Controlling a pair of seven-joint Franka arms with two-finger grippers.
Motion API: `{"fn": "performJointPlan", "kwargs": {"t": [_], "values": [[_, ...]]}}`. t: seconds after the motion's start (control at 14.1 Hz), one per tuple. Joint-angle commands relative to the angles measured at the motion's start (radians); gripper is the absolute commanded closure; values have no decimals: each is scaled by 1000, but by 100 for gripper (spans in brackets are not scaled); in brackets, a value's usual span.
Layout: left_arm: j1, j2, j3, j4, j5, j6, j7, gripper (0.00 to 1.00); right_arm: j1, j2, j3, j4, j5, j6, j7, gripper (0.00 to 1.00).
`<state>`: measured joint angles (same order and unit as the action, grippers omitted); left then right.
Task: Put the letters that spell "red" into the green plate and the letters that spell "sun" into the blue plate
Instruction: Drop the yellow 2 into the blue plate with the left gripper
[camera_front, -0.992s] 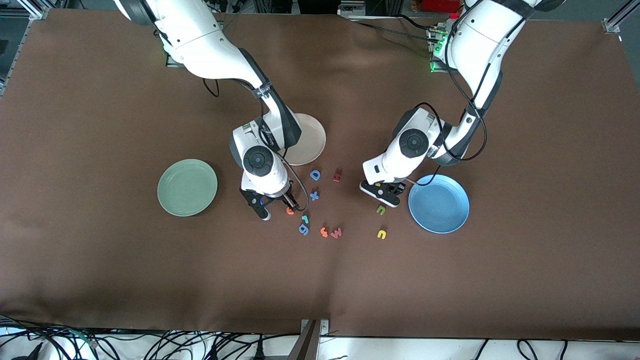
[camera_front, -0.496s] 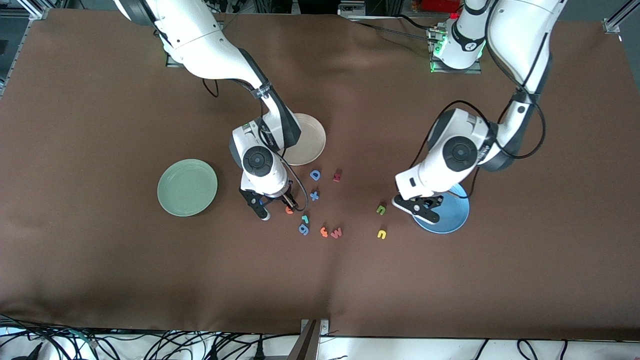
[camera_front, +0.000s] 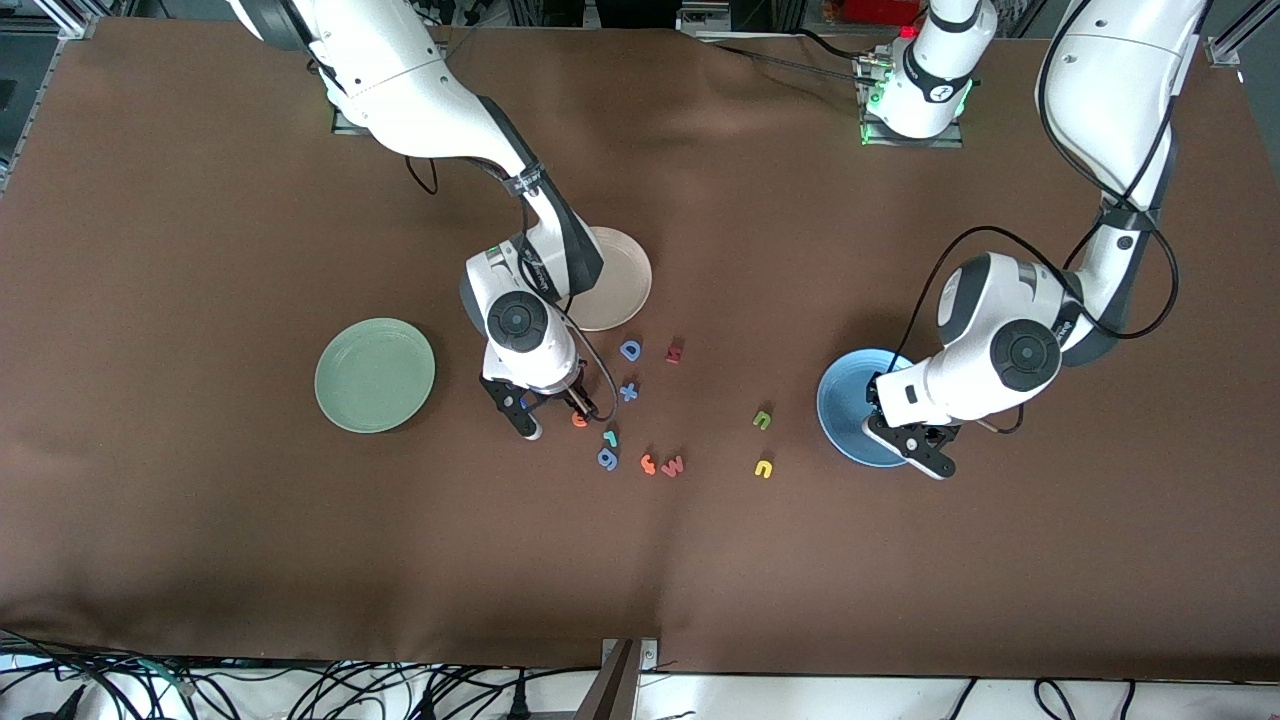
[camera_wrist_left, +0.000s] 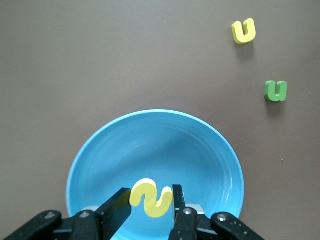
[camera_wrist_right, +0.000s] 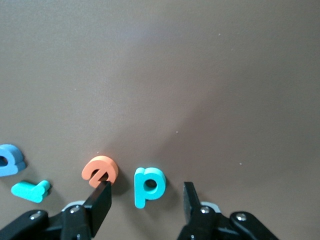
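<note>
Here, a brown cloth-covered surface (camera_front: 200, 520) carries small foam letters and three plates, with the blue plate (camera_front: 845, 415) as the landmark. Nearest the front camera, and toward the right arm's end from the blue plate, lies the yellow "n" (camera_front: 764, 468); the olive-green "u" (camera_front: 762, 420) sits a little farther back, just beside the plate's rim. Over the blue plate hangs the left gripper (camera_wrist_left: 150, 202), its fingers clamped on the yellow "s" (camera_wrist_left: 151, 198), which is held above the plate's floor.

Well apart from the blue plate, toward the right arm's end, is a loose cluster: an orange "f" (camera_front: 648, 463), a red "w" (camera_front: 674, 465), a blue "g" (camera_front: 607, 458), the teal "r" (camera_front: 611, 438) and the orange "e" (camera_front: 580, 421). The right gripper (camera_wrist_right: 145, 197) is low over the surface there, fingers apart on either side of the teal "d" (camera_wrist_right: 148, 184), not touching it; the orange "e" lies just beside one finger.

Farther still toward that end rests the green plate (camera_front: 375, 375). Farthest from the camera sits a cream-white plate (camera_front: 620, 290).
</note>
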<state>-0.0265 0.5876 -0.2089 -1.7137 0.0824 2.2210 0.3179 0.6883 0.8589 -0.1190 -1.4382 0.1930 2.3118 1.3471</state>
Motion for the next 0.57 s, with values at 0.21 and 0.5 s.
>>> {"fn": "performJointPlan", "kwargs": {"t": [0.21, 0.5], "values": [[-1, 11, -6, 5, 13, -7, 20, 0, 27, -3, -8, -10, 5, -11, 7, 34], [-23, 14, -14, 19, -3, -1, 6, 0, 25, -9, -13, -8, 2, -17, 1, 34]]}}
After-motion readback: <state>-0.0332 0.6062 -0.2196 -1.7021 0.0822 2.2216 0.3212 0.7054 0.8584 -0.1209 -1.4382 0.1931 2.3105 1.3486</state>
